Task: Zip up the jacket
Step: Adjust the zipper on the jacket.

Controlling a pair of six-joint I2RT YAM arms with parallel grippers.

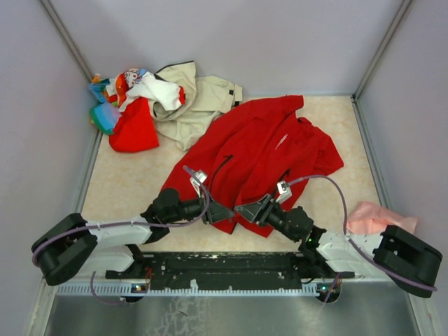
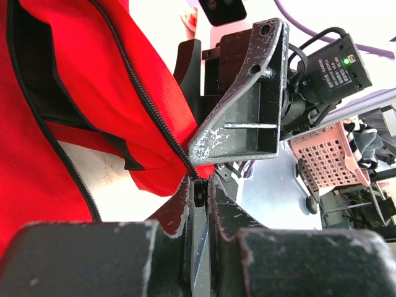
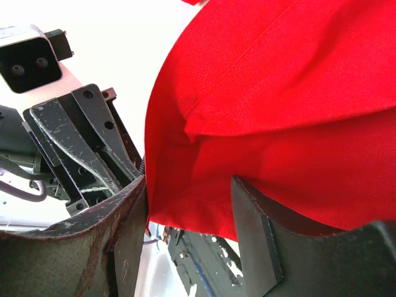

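**Checker:** Where's the jacket?

**Me:** Red jacket [image 1: 259, 147] is spread on the table [image 1: 133, 189], centre to right. Collar end points at the far wall, hem is at the near edge by my arm bases. Front is unzipped, and the left wrist view shows two separate black tooth lines.

**Checker:** Left side?

**Me:** My left gripper [image 2: 198, 185] is clamped tight on the bottom end of the zipper [image 2: 189, 167]. The fingers are pressed together with the black end piece pinched between the tips, right at the hem. The red cloth rises away from the pinch, up and to the left in that view.

**Checker:** Right side?

**Me:** My right gripper [image 3: 189, 235] has its jaws partly open. The hem hangs down between the two pads [image 3: 253, 241] and nothing is squeezed, so it's released. Cloth sits close against the left-hand finger in that view, but I can't tell if it actually touches.

**Checker:** How close are the two?

**Me:** Tip to tip, just beside each other at the hem. From the top they meet under the bottom middle of the jacket, and each wrist view has the other gripper filling part of the frame.

**Checker:** Anything else on the table?

**Me:** A pile of mixed clothes [image 1: 150, 91] in the far left corner, with a beige jacket [image 1: 203, 98] next to it, its edge touching the red one. A pink cloth [image 1: 374, 217] lies near the right arm, well apart from the jacket. There's also a pink basket [image 2: 325, 154] off the table, seen from the left wrist
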